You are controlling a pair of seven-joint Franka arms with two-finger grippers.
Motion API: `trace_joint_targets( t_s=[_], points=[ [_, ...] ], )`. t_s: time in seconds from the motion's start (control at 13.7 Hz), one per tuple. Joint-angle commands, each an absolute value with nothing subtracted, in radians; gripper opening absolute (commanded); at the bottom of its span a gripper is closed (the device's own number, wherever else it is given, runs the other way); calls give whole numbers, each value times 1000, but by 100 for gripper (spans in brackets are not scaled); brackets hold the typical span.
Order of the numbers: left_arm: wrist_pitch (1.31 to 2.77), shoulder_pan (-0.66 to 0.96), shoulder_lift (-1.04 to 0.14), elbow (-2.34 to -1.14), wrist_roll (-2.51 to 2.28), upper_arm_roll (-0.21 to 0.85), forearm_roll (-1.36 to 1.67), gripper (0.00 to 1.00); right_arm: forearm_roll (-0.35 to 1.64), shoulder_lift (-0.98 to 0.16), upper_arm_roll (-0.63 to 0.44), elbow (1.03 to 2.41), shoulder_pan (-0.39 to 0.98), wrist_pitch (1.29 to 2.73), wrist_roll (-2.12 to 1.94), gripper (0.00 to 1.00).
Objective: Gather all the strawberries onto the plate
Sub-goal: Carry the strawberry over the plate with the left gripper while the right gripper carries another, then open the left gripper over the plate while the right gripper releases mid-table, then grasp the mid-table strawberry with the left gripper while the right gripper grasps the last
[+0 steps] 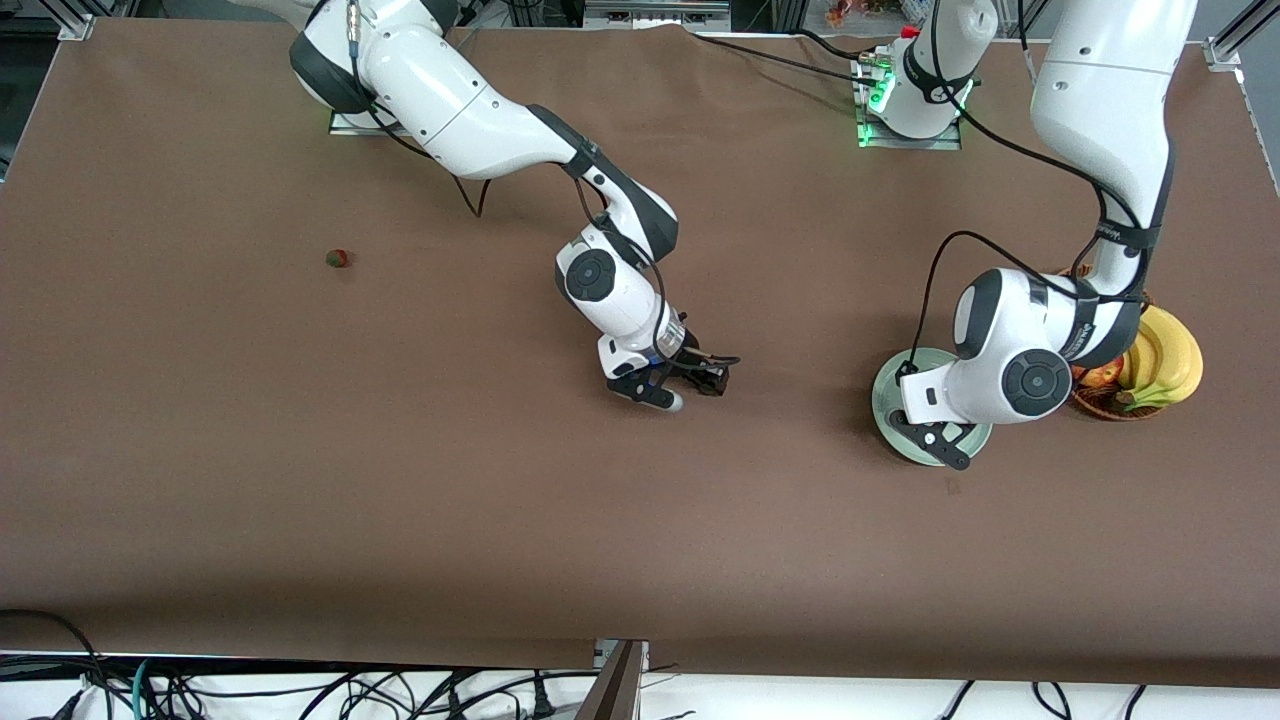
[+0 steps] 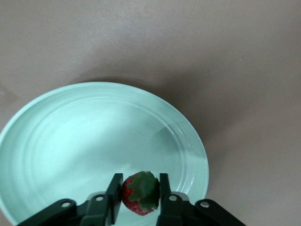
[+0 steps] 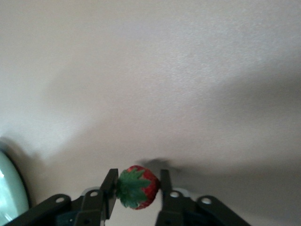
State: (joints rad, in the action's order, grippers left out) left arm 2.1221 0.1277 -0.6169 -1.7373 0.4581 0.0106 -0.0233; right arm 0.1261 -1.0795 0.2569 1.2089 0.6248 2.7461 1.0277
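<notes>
The pale mint-green plate [image 1: 886, 384] lies toward the left arm's end of the table, beside the wicker basket. My left gripper [image 1: 940, 447] hangs over the plate, opening around a strawberry [image 2: 140, 194]; the left wrist view shows the plate [image 2: 89, 132] right beneath it. My right gripper [image 1: 697, 380] is over the middle of the table, opening around a second strawberry [image 3: 138, 187] just above the brown cloth. The plate's rim [image 3: 6, 190] shows at the edge of the right wrist view. A third strawberry [image 1: 338, 259] lies alone on the table toward the right arm's end.
A brown wicker basket [image 1: 1108, 404] with bananas [image 1: 1165, 358] and a red apple [image 1: 1100, 376] stands next to the plate, partly hidden by the left arm. Cables run along the table's front edge.
</notes>
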Motion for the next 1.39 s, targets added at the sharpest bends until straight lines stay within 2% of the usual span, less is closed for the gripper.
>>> trace_joint_targets(
  t_s=[0.0,0.22,0.44,0.66,0.81,1.03,1.17,1.32],
  points=[
    [2112,120,-577,-1747,479,28,-29,100,129,-1048,268,1187,595,2717,1023,100],
    [2017,127,-508,-1735,457,43,-29,100,124,-933,268,1216,502,2471,959,100],
    [2019,130,-499,-1707,323,116,-12,100,120,-783,265,1377,378,2300,745,100],
    [2046,195,-558,-1617,93,163,20,100,120,-668,253,1523,249,2183,532,100],
    [2136,273,-629,-1540,-7,163,21,100,118,-600,230,1636,171,2151,399,100],
    [2336,356,-705,-1532,-264,163,21,100,117,-491,169,1831,68,2151,121,100],
    [2437,420,-751,-1532,-447,161,11,100,97,-433,85,1932,54,2151,-36,100],
    [2520,459,-773,-1542,-564,152,8,100,58,-396,54,2005,34,2151,-112,100]
  ],
)
